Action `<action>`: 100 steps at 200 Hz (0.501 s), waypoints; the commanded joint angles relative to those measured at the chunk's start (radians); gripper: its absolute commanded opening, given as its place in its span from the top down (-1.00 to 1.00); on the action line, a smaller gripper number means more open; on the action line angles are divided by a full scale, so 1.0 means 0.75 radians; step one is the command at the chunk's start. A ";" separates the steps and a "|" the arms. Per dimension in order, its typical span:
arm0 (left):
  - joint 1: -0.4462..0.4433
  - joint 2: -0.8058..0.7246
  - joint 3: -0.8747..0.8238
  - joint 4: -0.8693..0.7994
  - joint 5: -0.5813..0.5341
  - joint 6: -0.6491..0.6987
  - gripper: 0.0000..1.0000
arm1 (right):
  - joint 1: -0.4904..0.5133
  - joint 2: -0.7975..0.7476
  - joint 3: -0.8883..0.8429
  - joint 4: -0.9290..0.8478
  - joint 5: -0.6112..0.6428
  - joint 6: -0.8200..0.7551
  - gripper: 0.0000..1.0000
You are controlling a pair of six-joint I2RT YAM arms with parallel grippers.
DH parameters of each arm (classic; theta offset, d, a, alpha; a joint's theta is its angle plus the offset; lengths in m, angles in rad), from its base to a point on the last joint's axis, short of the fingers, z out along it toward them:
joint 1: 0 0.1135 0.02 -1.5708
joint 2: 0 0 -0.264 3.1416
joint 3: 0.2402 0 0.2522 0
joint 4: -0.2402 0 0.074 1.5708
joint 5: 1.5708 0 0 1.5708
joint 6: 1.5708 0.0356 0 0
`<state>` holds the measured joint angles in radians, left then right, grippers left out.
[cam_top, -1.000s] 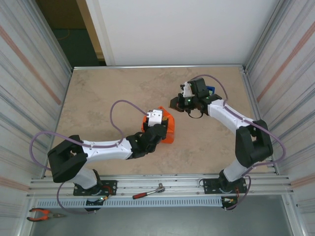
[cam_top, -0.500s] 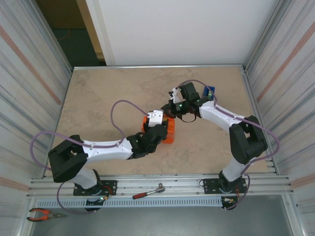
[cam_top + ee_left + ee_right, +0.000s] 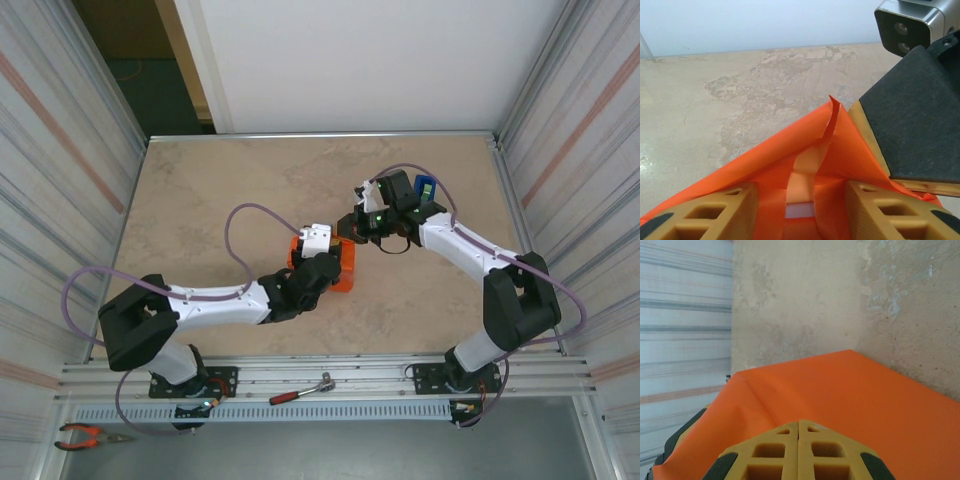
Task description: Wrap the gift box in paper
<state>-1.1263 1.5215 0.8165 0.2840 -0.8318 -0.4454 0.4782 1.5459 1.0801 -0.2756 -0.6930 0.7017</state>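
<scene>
Left gripper [image 3: 800,209] clamps the papered gift box [image 3: 345,270]; right gripper [image 3: 799,429], pressed together, over the paper [image 3: 850,395] (a hard push could tear its loose fold).

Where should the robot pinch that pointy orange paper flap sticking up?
Probably the thin upright tip of the paper flap, coming down from above with a finger on each flat face. The tip stands free. Lower down it merges into the wrapped gift box, which the left gripper holds, and the shut right gripper crowds its right side.
</scene>
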 commanded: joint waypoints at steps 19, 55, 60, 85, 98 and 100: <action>0.011 0.096 -0.065 -0.254 0.059 -0.149 0.02 | 0.002 -0.067 -0.027 -0.185 -0.002 -0.042 1.00; 0.011 0.076 -0.081 -0.230 0.066 -0.149 0.01 | 0.007 -0.085 -0.028 -0.227 0.019 -0.038 1.00; 0.012 0.073 -0.084 -0.225 0.069 -0.147 0.00 | 0.008 -0.087 -0.029 -0.233 0.021 -0.038 1.00; 0.021 0.058 -0.087 -0.223 0.087 -0.147 -0.01 | 0.007 -0.103 -0.038 -0.260 0.047 -0.038 1.00; 0.023 0.055 -0.088 -0.223 0.094 -0.147 -0.01 | 0.010 -0.113 -0.040 -0.276 0.062 -0.040 1.00; 0.024 0.055 -0.088 -0.222 0.093 -0.147 -0.01 | 0.011 -0.115 -0.042 -0.278 0.062 -0.040 1.00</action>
<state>-1.1259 1.5196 0.8181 0.2840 -0.8288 -0.4545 0.4763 1.4963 1.0794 -0.3599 -0.6510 0.6952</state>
